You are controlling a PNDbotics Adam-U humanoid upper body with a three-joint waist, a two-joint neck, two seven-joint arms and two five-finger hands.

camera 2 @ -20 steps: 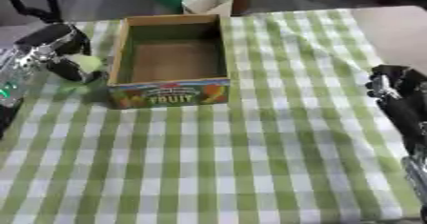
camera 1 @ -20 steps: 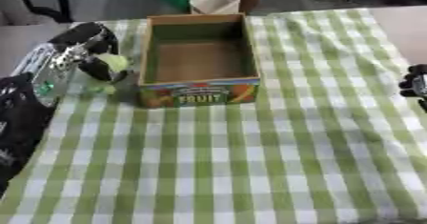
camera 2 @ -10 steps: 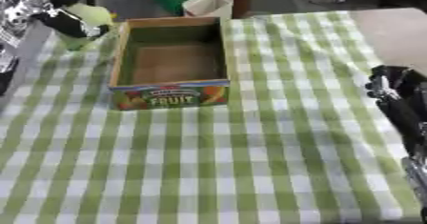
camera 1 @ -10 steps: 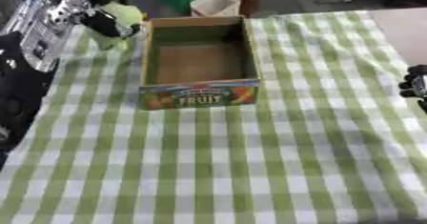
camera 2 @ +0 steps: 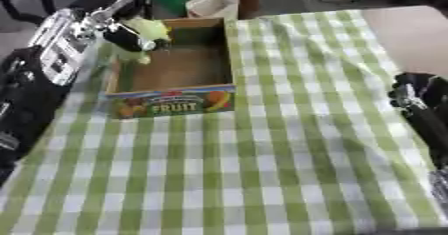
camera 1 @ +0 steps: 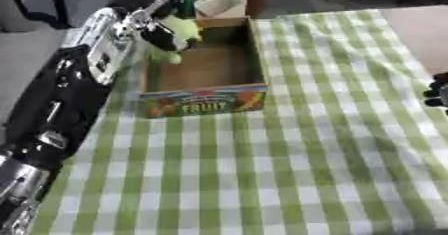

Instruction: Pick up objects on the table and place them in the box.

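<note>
— Under our left robot hand (camera 1: 156, 28), what do we have?

— The box (camera 1: 206, 81), open side up on the green checked cloth (camera 1: 289, 169) over the counter. Our fingers are curled round a yellow-green object (camera 1: 179, 29), soft-looking and rounded; what it is exactly we cannot make out. It hangs over the box's far-left corner, partly above the side wall, clear of the cardboard floor.

— So we are mid-carry, at the placing step?

— That is our reading. The object is off the cloth and over the opening, but not set down yet. The box floor below the robot hand looks bare.

— What does the next move call for?

— We would ease the left robot hand a little further toward the box's middle, away from the wall, then lower and uncurl the fingers so the thing drops inside and does not catch the rim. The wall right beneath it is the risk.

— And our right robot hand (camera 2: 411, 95)?

— Well off to the far side from the left one, at the cloth's edge, dark and idle. Whether its fingers are curled or straight we cannot tell. We see no other loose object on the cloth.
</note>
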